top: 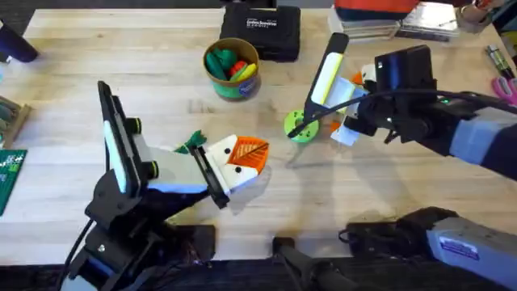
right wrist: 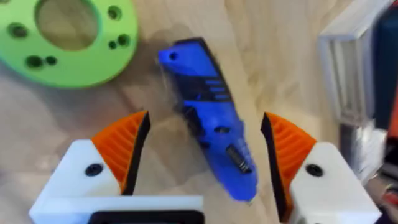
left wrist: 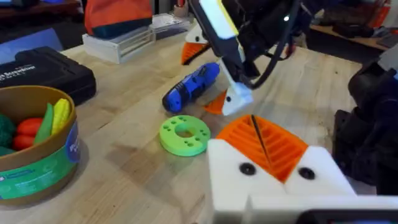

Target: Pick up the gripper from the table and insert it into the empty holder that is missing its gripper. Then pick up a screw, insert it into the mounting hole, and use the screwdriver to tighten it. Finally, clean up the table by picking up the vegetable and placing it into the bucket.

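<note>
The blue screwdriver (right wrist: 211,118) lies on the table between the orange pads of my open right gripper (right wrist: 204,127), which straddles it without touching. Beside it is the lime-green disc (right wrist: 74,65) with small holes in its face; it also shows in front of the left wrist (left wrist: 185,134). My left gripper (top: 245,155) hovers mid-table, shut with nothing seen in it. The dark-green vegetable (top: 192,142) lies just behind its wrist. The bucket (top: 231,69) stands at the back with toy food inside. The loose gripper, holder and screw are out of view.
A black case (top: 260,31) sits behind the bucket. Clear boxes (top: 388,24) and pink scissors (top: 505,85) are at the back right. A green circuit board (top: 10,174) lies at the left edge.
</note>
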Controlling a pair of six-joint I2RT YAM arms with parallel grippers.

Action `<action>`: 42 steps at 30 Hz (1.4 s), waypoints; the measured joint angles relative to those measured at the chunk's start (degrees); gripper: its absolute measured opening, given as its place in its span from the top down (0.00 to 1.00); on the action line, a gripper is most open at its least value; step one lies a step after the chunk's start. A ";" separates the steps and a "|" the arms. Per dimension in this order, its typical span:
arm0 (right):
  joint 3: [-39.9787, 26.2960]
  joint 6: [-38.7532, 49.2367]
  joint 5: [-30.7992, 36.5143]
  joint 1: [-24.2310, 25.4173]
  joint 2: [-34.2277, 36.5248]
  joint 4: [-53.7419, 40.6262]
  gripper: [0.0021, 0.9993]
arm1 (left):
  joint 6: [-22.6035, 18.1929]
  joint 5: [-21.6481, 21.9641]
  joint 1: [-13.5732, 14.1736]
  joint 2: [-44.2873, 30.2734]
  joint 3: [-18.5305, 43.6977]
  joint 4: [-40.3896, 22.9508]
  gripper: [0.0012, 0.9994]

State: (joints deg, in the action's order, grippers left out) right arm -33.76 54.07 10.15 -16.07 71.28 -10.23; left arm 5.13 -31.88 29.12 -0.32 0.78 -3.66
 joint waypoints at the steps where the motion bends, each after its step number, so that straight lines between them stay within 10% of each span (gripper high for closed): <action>1: -0.18 -2.07 0.40 -0.27 -0.90 -2.39 0.01 | 0.00 0.00 0.00 0.02 0.00 0.00 0.99; 22: -20.72 -41.86 -27.25 -0.64 -10.94 -45.24 0.01 | -0.06 -0.01 0.00 0.02 0.00 0.00 0.97; 29: -20.96 -44.39 -34.45 -0.64 -10.94 -46.72 0.01 | -0.03 0.00 0.00 0.00 0.00 0.00 0.05; 42: -21.13 -44.26 -38.18 -0.64 -10.94 -45.68 0.01 | 1.32 11.44 0.00 -0.12 2.53 -0.25 0.01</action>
State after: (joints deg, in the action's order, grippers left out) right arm -54.88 9.80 -28.04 -16.71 60.34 -55.91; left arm 6.45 -20.44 29.12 -0.43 3.31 -3.92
